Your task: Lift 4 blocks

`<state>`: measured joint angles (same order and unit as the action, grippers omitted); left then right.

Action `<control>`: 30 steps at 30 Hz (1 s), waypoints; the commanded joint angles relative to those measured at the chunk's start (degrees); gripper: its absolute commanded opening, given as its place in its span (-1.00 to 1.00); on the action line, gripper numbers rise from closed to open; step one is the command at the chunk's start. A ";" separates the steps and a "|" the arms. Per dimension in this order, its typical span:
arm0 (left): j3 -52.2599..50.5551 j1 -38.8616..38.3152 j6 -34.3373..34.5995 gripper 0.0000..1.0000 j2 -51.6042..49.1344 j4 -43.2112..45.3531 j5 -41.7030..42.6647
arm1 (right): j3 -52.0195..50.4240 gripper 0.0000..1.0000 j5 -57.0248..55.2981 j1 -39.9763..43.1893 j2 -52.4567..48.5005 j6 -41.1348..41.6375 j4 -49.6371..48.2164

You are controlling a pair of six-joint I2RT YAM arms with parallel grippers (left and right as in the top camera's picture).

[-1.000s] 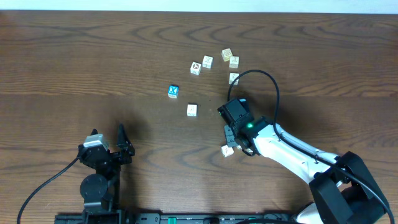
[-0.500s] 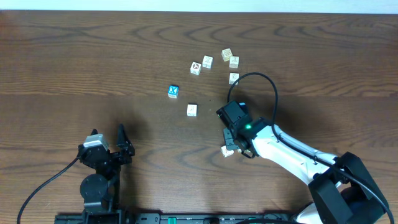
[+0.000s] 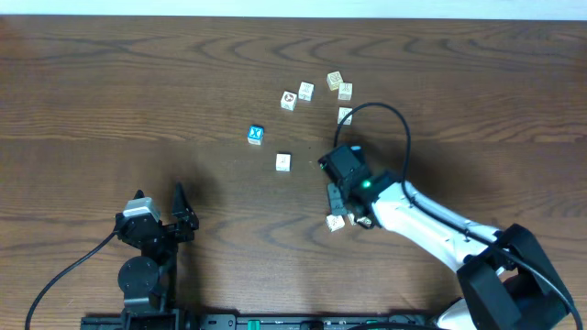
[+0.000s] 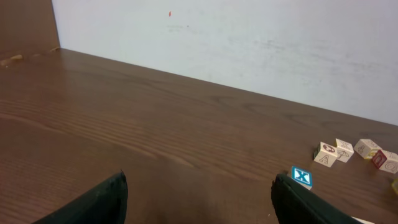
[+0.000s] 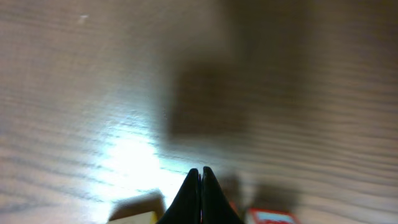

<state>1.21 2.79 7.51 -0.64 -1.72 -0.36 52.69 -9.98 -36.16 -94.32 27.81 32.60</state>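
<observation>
jaws: your right gripper [image 5: 200,183] stays pinched shut and empty, barely shifted beside a cream block [image 3: 336,223]; your left gripper [image 4: 199,186] stays wide. likely no lift begun.

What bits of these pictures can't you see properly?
Right wrist view: all blurred; a cream block and a red-marked thing are cut by the bottom edge.
Overhead: letters on the far blocks are too small; whether the right gripper touches the near block is unclear.
Left wrist view: the right edge cuts a pale thing.
</observation>
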 commanded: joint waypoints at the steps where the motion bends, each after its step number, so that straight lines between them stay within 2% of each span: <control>1: -0.98 -0.24 -0.11 0.49 0.04 -2.36 -1.38 | 4.04 -0.98 -1.29 3.08 1.51 -0.48 2.49; 10: -0.98 -0.24 -0.11 0.49 0.04 -2.36 -1.38 | 6.12 -0.97 -2.38 9.99 1.81 2.47 13.05; 20: -0.98 -0.24 -0.11 0.49 0.04 -2.36 -1.38 | 6.08 -0.97 -2.45 10.67 1.81 8.48 21.66; 30: -0.98 -0.24 -0.11 0.49 0.04 -2.36 -1.38 | 2.82 -0.97 2.84 10.56 1.79 9.22 21.59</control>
<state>1.21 2.79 7.51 -0.64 -1.72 -0.34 57.12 -8.95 -25.63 -93.49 35.64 54.54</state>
